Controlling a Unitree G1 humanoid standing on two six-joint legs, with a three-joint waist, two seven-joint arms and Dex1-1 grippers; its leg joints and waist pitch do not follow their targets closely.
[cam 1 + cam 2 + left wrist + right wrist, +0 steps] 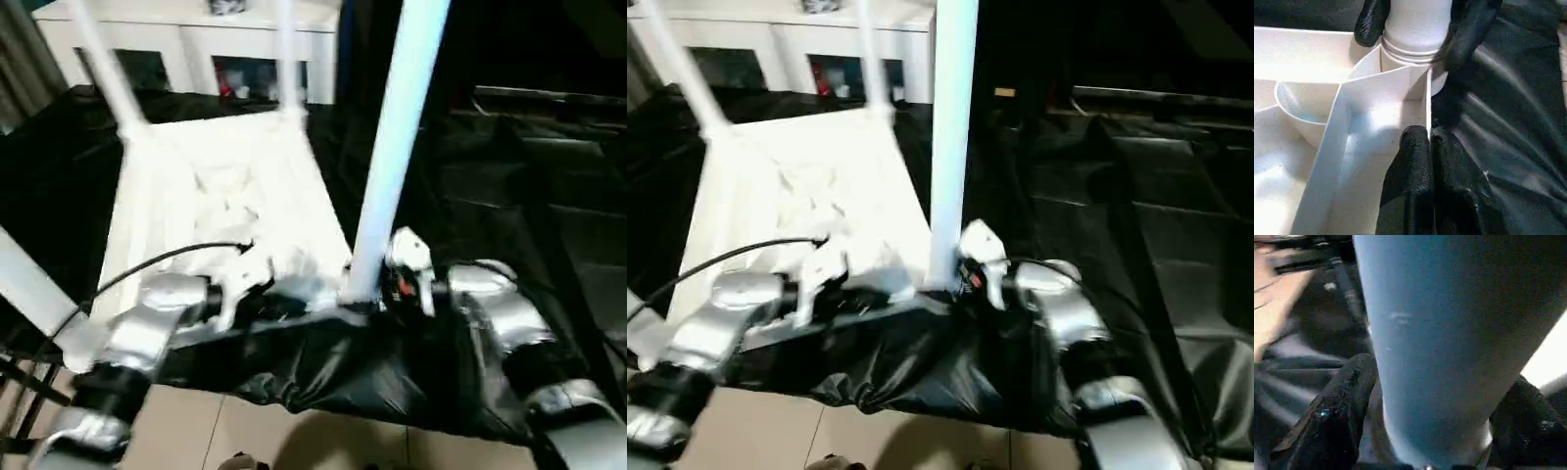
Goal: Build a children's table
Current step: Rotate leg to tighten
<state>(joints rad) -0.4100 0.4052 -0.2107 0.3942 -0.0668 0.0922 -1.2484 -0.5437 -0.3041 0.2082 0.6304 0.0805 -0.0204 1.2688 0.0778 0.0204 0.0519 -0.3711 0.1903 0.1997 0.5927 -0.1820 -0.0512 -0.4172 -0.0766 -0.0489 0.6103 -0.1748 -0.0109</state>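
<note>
Nearest me: my R gripper (1420, 431), fingers (1332, 416) spread either side of the near-right leg (392, 137), one on each flank of the tube; contact can't be confirmed. In L wrist view those fingers (1469, 29) sit just above the leg's ribbed base, where it enters the corner socket (1410, 63).

My L gripper (1427, 147): fingers pressed together, pinching the thin upright rib (1427, 98) of the tabletop (225, 206), just beside that same socket.

Tabletop lies upside down, ribbed underside up, on black sheeting (509, 196). Near-right leg stands upright in its socket, tilted slightly. Two more legs rise from the far corners: far-left leg (103, 59), far-right leg (286, 54). Fourth white tube (29, 284) slants at the near-left corner; seating there can't tell.

Beyond tabletop's far edge: white cabinet (196, 49) w/ glass doors. Below its near edge: sheeting drapes down to pale floor tiles (216, 431).
</note>
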